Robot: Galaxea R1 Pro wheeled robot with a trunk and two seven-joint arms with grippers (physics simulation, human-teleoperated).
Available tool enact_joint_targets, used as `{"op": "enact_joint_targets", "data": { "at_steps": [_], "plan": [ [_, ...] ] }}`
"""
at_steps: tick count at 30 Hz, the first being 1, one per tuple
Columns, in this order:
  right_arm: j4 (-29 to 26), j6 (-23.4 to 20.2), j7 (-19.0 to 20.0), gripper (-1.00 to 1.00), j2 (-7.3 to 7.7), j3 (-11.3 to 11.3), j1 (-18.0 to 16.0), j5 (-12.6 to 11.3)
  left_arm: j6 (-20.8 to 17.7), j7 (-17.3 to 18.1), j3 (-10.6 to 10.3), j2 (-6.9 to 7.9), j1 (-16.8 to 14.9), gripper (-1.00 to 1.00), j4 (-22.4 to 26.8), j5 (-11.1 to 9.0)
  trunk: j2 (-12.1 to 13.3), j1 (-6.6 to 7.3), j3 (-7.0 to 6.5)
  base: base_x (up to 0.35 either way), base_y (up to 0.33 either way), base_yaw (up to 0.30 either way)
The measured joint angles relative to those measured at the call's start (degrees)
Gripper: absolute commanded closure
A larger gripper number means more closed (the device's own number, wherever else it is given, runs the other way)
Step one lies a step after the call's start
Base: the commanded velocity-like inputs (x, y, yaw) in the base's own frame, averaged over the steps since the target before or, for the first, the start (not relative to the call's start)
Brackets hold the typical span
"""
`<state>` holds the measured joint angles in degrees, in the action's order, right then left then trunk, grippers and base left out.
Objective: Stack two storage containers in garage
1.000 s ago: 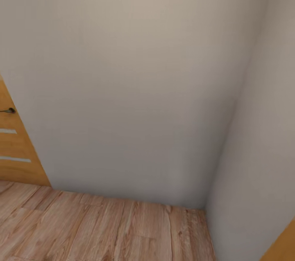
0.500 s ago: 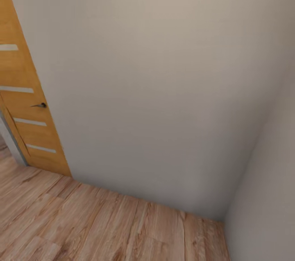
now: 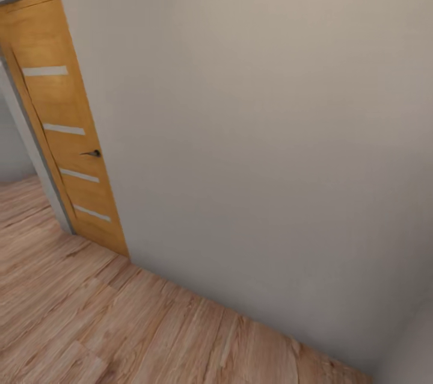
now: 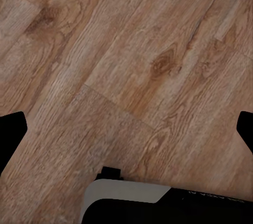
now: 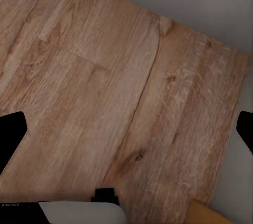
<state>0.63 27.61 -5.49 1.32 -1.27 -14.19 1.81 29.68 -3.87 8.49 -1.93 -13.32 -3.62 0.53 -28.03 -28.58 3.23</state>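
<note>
The two storage containers and the garage are out of view. My left gripper (image 4: 126, 132) hangs open over light wood planks (image 4: 132, 60), its dark fingertips (image 4: 13, 132) far apart at the picture's edges with nothing between them. My right gripper (image 5: 126, 137) is open too and holds nothing, over the same plank floor (image 5: 95, 87) close to the foot of a pale wall (image 5: 200, 2).
A plain beige wall (image 3: 258, 131) stands close ahead. An orange wooden door (image 3: 66, 131) with a dark handle (image 3: 93, 153) stands at the left, with an opening (image 3: 15, 155) beside it. Wood planks (image 3: 90, 324) run along the wall's base toward that opening.
The whole head view has swung to the left: the orange door has come further into the picture, and the wall corner at the right has slid toward the lower right edge. No thing has moved.
</note>
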Motion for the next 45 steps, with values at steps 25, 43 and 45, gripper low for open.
{"op": "enact_joint_targets", "data": {
  "at_steps": [25, 43, 45],
  "plan": [
    [0.00, 0.00, 0.00, -1.00, 0.00, 0.00, 0.01, 0.00, -0.02, 0.00, 0.00, 0.09, 0.00, -1.00, 0.00, 0.00, 0.00, 0.00, 0.00, 0.321, 0.000, 0.299],
    [0.00, 0.00, 0.00, -1.00, 0.00, 0.00, 0.00, 0.06, 0.00, -0.02, 0.09, 0.09, 0.00, -1.00, 0.00, 0.00, 0.00, -0.01, 0.00, 0.307, 0.000, 0.299],
    [0.00, 0.00, 0.01, -1.00, 0.00, -0.02, 0.00, 0.07, 0.00, -0.01, 0.09, 0.09, 0.00, -1.00, 0.00, 0.00, 0.01, -0.02, 0.00, 0.106, 0.000, 0.299]
  ]
}}
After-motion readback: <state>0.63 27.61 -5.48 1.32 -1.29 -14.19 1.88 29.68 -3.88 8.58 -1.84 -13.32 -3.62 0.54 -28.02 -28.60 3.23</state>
